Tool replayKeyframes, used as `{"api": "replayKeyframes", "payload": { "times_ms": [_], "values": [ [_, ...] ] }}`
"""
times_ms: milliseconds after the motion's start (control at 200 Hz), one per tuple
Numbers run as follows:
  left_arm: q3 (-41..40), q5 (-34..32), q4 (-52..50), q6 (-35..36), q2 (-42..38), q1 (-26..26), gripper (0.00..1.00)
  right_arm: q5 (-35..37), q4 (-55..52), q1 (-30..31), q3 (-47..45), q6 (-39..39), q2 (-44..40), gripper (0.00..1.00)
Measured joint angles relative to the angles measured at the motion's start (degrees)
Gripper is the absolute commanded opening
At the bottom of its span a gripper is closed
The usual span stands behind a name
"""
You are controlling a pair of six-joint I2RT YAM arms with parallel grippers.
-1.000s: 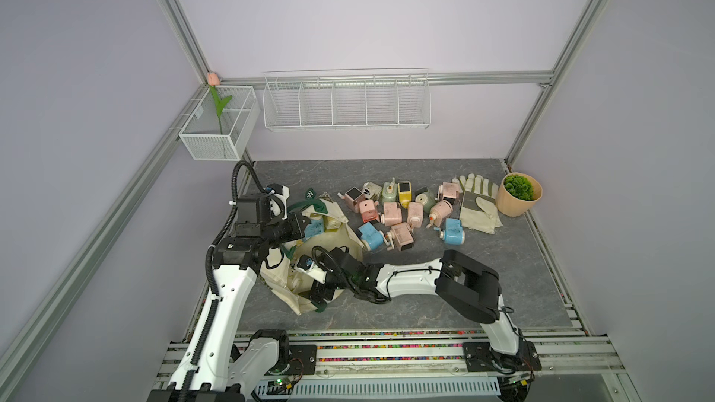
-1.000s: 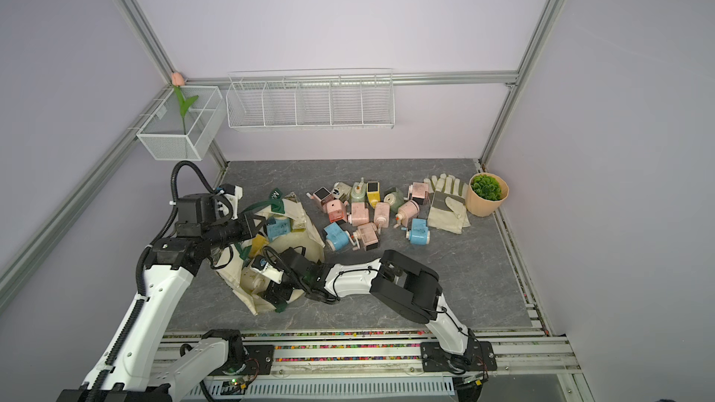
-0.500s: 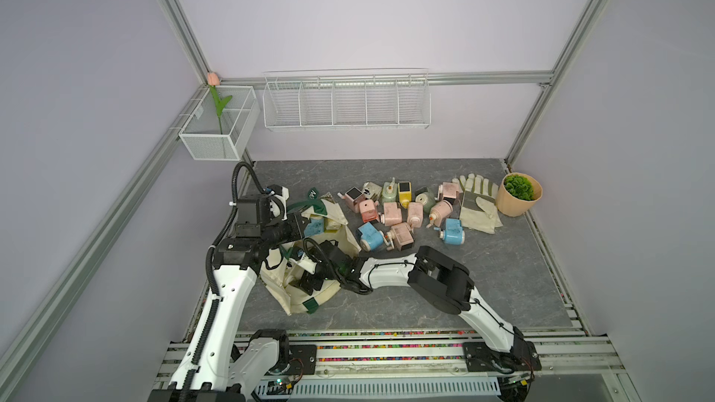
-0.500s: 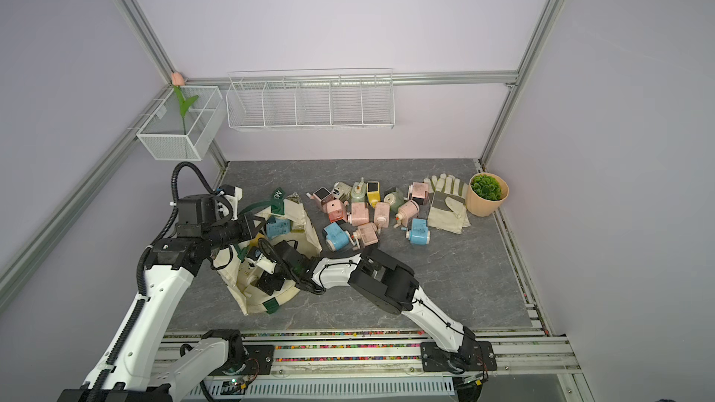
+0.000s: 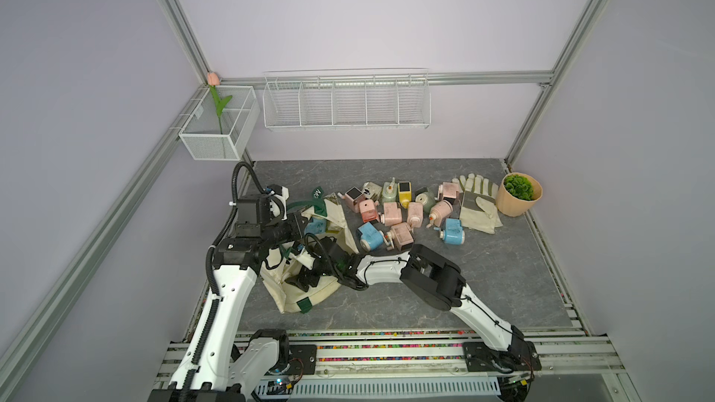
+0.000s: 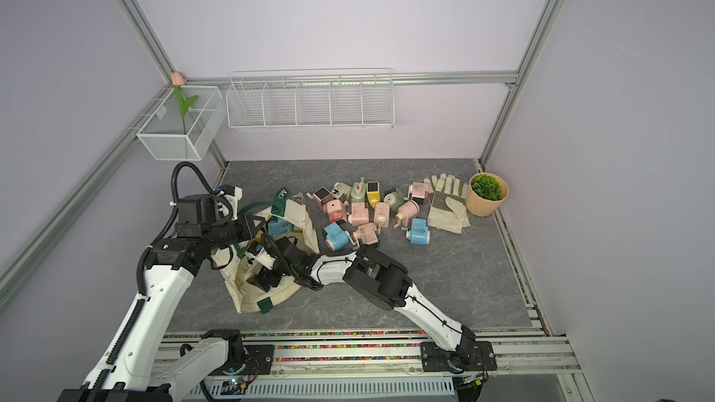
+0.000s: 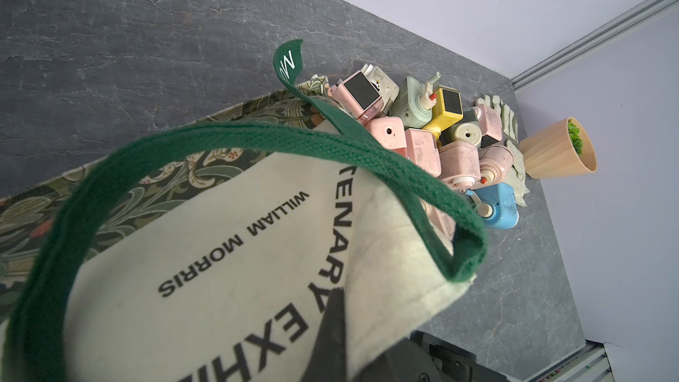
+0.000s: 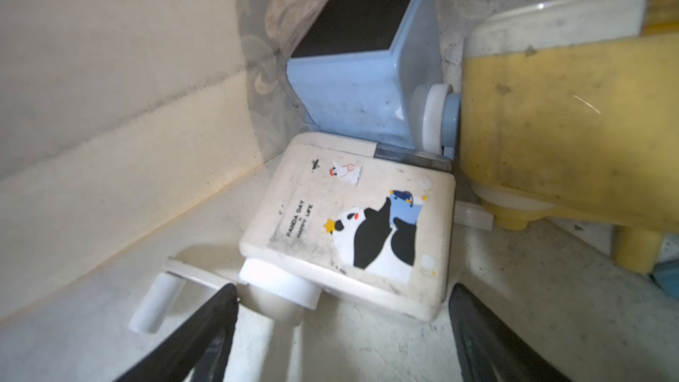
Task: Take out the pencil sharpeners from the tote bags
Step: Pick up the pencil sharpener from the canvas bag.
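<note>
The cream tote bag (image 5: 309, 295) (image 6: 251, 299) with green handles lies slumped at the table's left front. My left gripper (image 5: 296, 226) (image 7: 336, 299) is shut on the cloth at its rim (image 7: 385, 251) and holds the mouth up. My right gripper (image 5: 305, 278) (image 8: 341, 295) reaches inside the bag. It is open, with its jaws on either side of the near end of a cream panda-sticker pencil sharpener (image 8: 352, 229). A blue sharpener (image 8: 363, 67) and a yellow one (image 8: 569, 123) lie behind it. Several pencil sharpeners (image 5: 398, 210) (image 6: 367, 210) lie in a pile on the table.
Pale work gloves (image 5: 476, 203) and a tan plant pot (image 5: 518, 195) sit at the back right beside the pile. A wire rack (image 5: 346, 104) hangs on the back wall and a mesh box with a tulip (image 5: 220, 125) on the left wall. A rail runs along the front edge.
My right arm has pushed leftward, deeper into the bag, and its jaws have narrowed slightly. The left gripper has kept its hold on the rim.
</note>
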Motion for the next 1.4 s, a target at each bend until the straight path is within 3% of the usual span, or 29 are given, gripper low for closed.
{"api": "replayKeyframes", "payload": {
  "times_ms": [465, 890, 1235, 1400],
  "values": [
    [0.0, -0.4, 0.0, 0.0, 0.0, 0.0, 0.00, 5.9, 3.7, 2.2, -0.7, 4.3, 0.0, 0.89],
    [0.0, -0.5, 0.0, 0.0, 0.0, 0.0, 0.00, 6.9, 4.0, 2.6, -0.9, 9.2, 0.0, 0.89],
    [0.0, -0.5, 0.8, 0.0, 0.0, 0.1, 0.00, 9.9, -0.7, 2.6, 6.2, 8.4, 0.2, 0.89],
    [0.0, -0.9, 1.0, 0.0, 0.0, 0.1, 0.00, 9.0, -4.7, 2.6, 11.8, 7.2, 4.3, 0.89]
  ]
}}
